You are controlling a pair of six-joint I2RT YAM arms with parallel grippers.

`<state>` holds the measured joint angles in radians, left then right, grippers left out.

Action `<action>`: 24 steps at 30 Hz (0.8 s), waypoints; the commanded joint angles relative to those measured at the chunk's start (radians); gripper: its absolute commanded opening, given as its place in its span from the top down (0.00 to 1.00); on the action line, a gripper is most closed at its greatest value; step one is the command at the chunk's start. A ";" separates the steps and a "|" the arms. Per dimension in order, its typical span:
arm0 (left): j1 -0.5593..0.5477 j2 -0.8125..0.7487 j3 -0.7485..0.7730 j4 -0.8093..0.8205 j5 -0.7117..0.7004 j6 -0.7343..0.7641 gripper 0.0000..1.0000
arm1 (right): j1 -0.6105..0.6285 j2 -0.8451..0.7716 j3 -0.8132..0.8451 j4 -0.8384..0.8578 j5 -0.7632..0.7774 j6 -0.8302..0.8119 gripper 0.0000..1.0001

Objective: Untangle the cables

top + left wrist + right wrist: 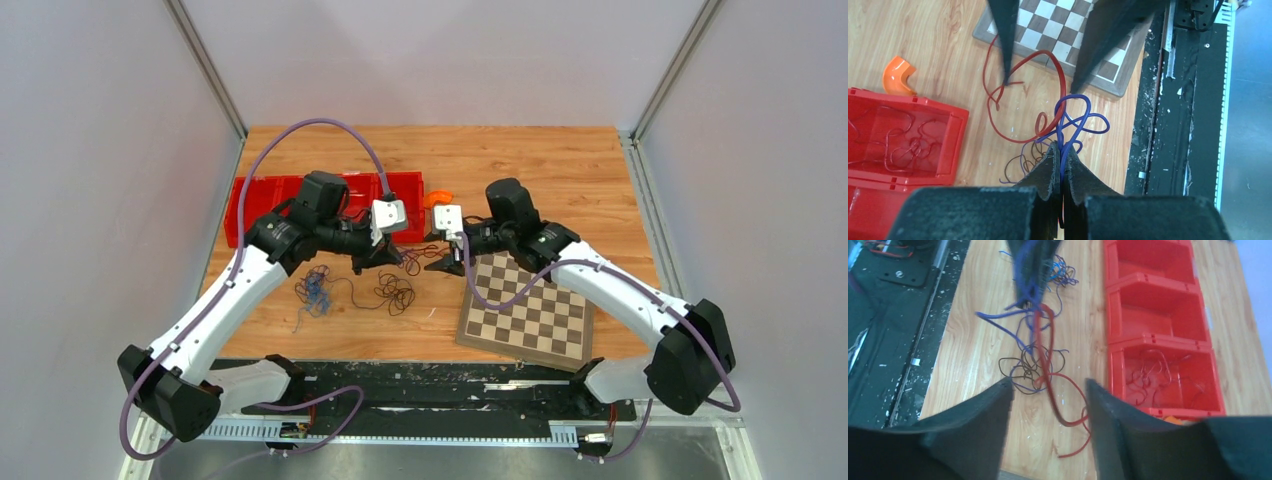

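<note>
My left gripper (pixel 1063 148) is shut on a curly blue cable (pixel 1082 119), held above the table; it also shows in the top view (pixel 386 262). A red cable (pixel 1063 82) hangs looped through the blue one. My right gripper (pixel 1048 392) is open and faces the left one (pixel 452 262). The red cable (pixel 1054 399) runs between its fingers, ungripped, with its end on the wood. Under them lie dark brown-black loops (pixel 1024 371) (pixel 396 292). A loose blue tangle (pixel 315 290) lies to the left.
A red divided bin (pixel 262 192) stands at the back left, and one compartment (pixel 1168 375) holds thin red wires. An orange elbow piece (pixel 438 198) lies beside it. A chessboard (pixel 530 312) lies at the front right, under the right arm.
</note>
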<state>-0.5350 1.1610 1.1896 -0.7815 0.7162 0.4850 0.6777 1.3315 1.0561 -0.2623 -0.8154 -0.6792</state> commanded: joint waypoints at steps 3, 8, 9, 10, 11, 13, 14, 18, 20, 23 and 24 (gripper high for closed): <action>0.002 -0.024 0.046 -0.075 0.064 0.005 1.00 | -0.010 0.047 0.035 0.165 0.180 -0.013 1.00; 0.003 -0.119 -0.038 -0.268 0.042 0.089 1.00 | -0.157 0.055 0.090 0.157 0.249 0.105 1.00; 0.003 -0.162 -0.080 -0.305 0.029 0.109 1.00 | -0.187 0.053 0.098 0.144 0.249 0.123 1.00; 0.003 -0.184 -0.121 -0.317 0.018 0.112 1.00 | -0.217 0.051 0.104 0.127 0.242 0.136 1.00; 0.002 -0.228 -0.140 -0.341 -0.001 0.118 1.00 | -0.241 0.048 0.107 0.111 0.244 0.142 1.00; 0.004 -0.282 -0.177 -0.370 -0.024 0.112 1.00 | -0.276 0.030 0.099 0.088 0.237 0.142 1.00; 0.014 -0.298 -0.182 -0.377 -0.025 0.112 1.00 | -0.290 0.016 0.091 0.082 0.232 0.142 1.00; 0.081 -0.335 -0.144 -0.396 -0.045 0.100 1.00 | -0.326 -0.032 0.068 0.048 0.227 0.140 1.00; 0.158 -0.331 -0.121 -0.367 -0.060 0.059 1.00 | -0.342 -0.051 0.061 0.034 0.230 0.139 1.00; 0.310 -0.272 -0.070 -0.420 0.034 0.125 1.00 | -0.392 -0.064 0.071 0.023 0.260 0.142 1.00; 0.372 -0.253 -0.045 -0.455 0.046 0.161 1.00 | -0.425 -0.061 0.081 0.018 0.265 0.142 1.00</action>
<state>-0.3141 0.8459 1.0527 -1.1656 0.6880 0.5724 0.3279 1.3048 1.1156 -0.2317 -0.5797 -0.5533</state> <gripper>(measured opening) 0.010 0.010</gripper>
